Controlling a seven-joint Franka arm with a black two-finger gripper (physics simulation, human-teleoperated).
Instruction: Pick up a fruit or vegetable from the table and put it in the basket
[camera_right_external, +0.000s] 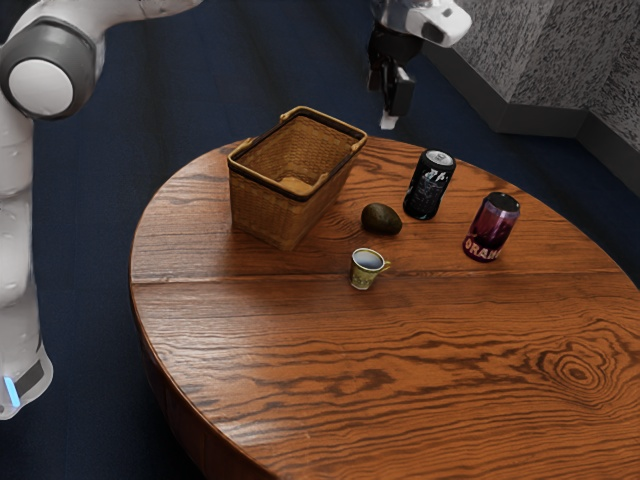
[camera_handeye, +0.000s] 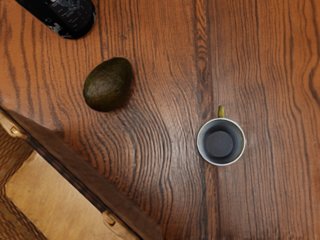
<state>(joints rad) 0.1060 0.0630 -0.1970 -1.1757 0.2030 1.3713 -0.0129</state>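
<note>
My gripper (camera_right_external: 390, 98) hangs high above the table, over the far side in the exterior view, beyond the avocado and well clear of it. The dark green-brown avocado (camera_right_external: 381, 219) lies on the wood between the basket and the black can. In the wrist view the whole avocado (camera_handeye: 108, 84) is visible, not touched by anything. The brown wicker basket (camera_right_external: 265, 211) stands upright with its top uncovered; part of its rim (camera_handeye: 65, 171) and its light inner bottom appear in the wrist view.
A small cup (camera_right_external: 366, 268) with a yellowish handle stands near the avocado; the same cup (camera_handeye: 220, 142) is seen from above in the wrist view. A black can (camera_right_external: 429, 185) and a purple-red can (camera_right_external: 491, 228) stand upright on the round wooden table (camera_right_external: 330, 390).
</note>
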